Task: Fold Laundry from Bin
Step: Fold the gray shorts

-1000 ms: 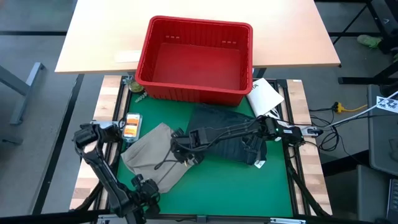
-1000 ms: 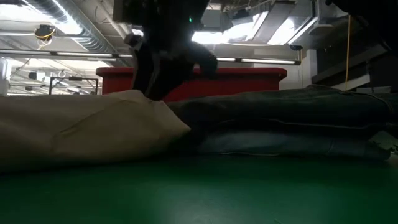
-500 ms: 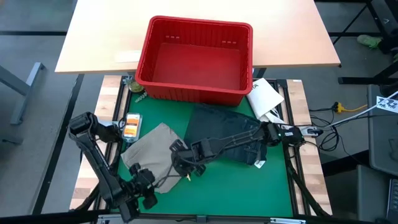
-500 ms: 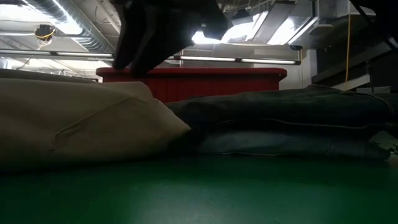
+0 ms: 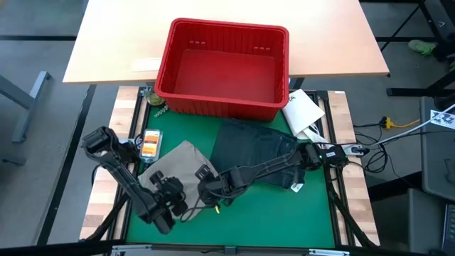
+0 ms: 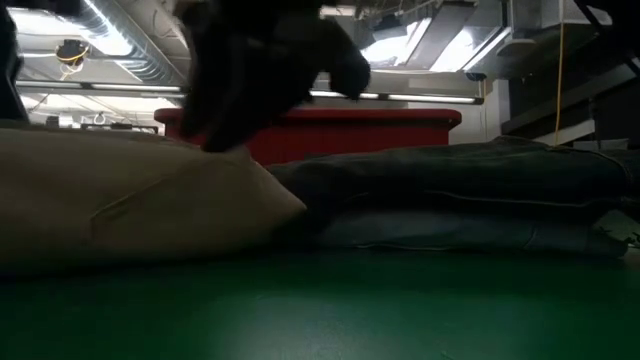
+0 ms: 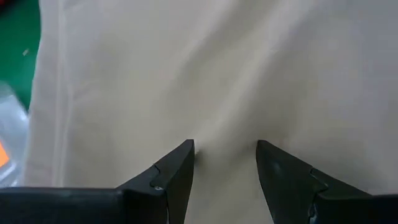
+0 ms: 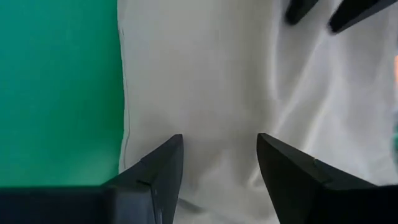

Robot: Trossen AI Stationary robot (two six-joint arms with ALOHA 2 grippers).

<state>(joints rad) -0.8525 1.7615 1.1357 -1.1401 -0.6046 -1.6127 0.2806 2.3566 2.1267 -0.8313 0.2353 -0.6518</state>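
Here we see the tan khaki trousers point(image 5: 176, 165) lying partly folded on the green mat point(image 5: 270, 213), on the near side of the empty red bin point(image 5: 224, 67) and touching the folded dark jeans point(image 5: 252, 146) that lie just beside them, below the bin's right half. Over the trousers we find both grippers, the left gripper point(image 7: 225, 155) and the right gripper point(image 8: 219, 149), each with jaws apart and nothing between them but the tan cloth below. Beyond the trousers, toward the mat's left edge, lies a small orange-labelled packet point(image 5: 150, 143), and by the bin's right corner a white packet point(image 5: 302, 109).
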